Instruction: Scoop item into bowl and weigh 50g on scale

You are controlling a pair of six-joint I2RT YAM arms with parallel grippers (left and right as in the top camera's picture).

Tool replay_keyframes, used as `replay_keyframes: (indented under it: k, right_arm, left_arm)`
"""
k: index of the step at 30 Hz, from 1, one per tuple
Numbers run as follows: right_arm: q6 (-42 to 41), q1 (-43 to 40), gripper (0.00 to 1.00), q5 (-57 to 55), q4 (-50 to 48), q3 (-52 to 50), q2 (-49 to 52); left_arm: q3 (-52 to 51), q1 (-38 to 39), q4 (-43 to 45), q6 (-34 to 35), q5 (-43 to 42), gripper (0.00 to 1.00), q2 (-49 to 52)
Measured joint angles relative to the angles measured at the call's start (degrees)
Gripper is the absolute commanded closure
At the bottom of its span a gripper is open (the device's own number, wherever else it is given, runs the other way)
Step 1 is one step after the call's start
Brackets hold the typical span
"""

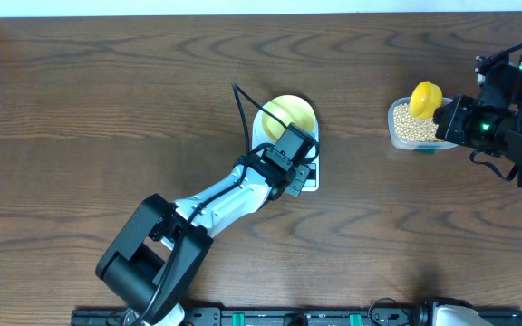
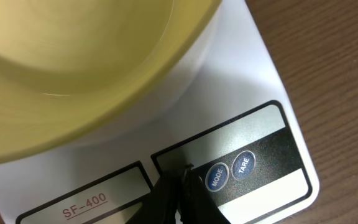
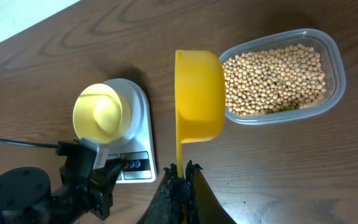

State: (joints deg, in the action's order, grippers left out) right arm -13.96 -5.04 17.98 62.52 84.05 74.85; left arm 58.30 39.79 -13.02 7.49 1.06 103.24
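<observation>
Beans point(image 3: 272, 81), small, round and tan, are heaped in one clear tub point(image 3: 334, 59) on the table point(image 1: 80, 109); too many to be counted. One pale yellow bowl point(image 1: 288, 112) is set on the one white scale point(image 2: 241, 81), well apart from the tub. One yellow scoop point(image 3: 199, 93), gripped by its handle in the right fingers point(image 3: 201, 199), hides some beans. The left fingers point(image 2: 166, 202) are pressed together just beside two round buttons point(image 2: 216, 177).

**Robotics lab bench**

The left arm point(image 1: 216, 204) and the right arm point(image 1: 515, 122) are standing at a wood-grain bench point(image 1: 80, 109). A black rail point(image 1: 270, 318) is running along its front edge, and a kitchen scale point(image 3: 140, 106) is sitting on it.
</observation>
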Motion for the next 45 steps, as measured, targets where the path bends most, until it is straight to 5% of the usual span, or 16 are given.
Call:
replay_keyframes:
  k: [45]
  right_arm:
    - [0.2, 0.0, 0.99, 0.0, 0.92, 0.0, 0.0]
  left_arm:
    - [2.23, 0.11, -2.14, 2.27, -0.04, 0.93, 2.34]
